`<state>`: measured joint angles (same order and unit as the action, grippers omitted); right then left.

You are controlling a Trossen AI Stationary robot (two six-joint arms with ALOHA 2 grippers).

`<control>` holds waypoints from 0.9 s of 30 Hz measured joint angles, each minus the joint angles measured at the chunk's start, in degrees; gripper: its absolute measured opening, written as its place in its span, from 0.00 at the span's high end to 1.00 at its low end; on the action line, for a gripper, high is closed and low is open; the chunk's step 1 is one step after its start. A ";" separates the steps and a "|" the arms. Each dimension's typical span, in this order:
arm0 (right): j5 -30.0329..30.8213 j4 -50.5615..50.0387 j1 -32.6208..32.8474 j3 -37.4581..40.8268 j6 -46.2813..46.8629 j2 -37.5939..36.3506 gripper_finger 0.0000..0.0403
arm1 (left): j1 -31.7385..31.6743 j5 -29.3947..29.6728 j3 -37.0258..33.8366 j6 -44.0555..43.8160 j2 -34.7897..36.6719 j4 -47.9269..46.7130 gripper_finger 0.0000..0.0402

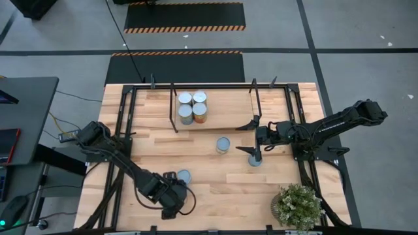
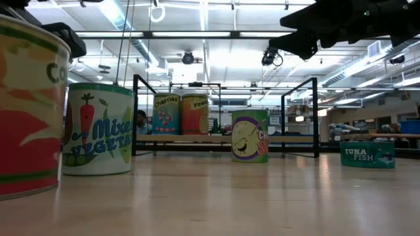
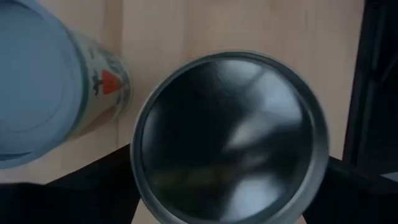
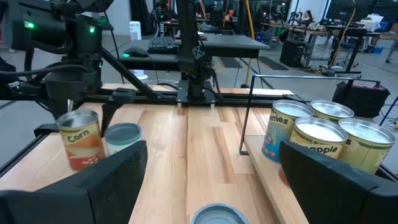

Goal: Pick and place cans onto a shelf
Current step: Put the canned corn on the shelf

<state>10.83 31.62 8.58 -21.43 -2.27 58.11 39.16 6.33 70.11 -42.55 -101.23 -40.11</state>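
Four cans (image 1: 192,108) stand on the shelf (image 1: 225,104), a wooden board in a black rod frame at the table's far side. Loose on the table stand a purple-labelled can (image 1: 223,145), a flat tuna can (image 1: 255,160), a blue-topped vegetable can (image 1: 183,176) and a corn can (image 4: 81,140). My left gripper (image 1: 173,202) is open above the corn can's silver top (image 3: 230,134), pointing steeply down, with one finger (image 3: 93,190) on each side of the can; I see no touch. My right gripper (image 1: 248,138) hovers open and level just in front of the shelf's right end, above the tuna can (image 4: 217,214).
A bushy potted plant (image 1: 297,205) stands at the near right corner. The vegetable can (image 3: 37,81) stands close beside the corn can. Black frame rails (image 1: 124,130) run along the table's left and right sides. Bare wood lies between the shelf and the near edge.
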 joint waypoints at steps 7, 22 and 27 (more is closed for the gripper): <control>-0.02 0.00 0.00 0.00 0.15 0.00 0.08 | -0.26 1.81 0.00 -4.82 0.00 1.44 0.13; 1.57 -0.02 -0.02 0.00 0.62 0.00 0.08 | -6.37 0.22 0.04 -8.53 -0.02 9.06 0.23; 1.55 -0.04 -0.02 0.00 0.30 0.00 0.08 | -6.32 3.93 0.04 -5.24 -0.04 7.64 0.23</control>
<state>12.38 31.57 8.56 -21.43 -1.97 58.11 32.84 10.26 70.15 -47.79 -101.27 -32.47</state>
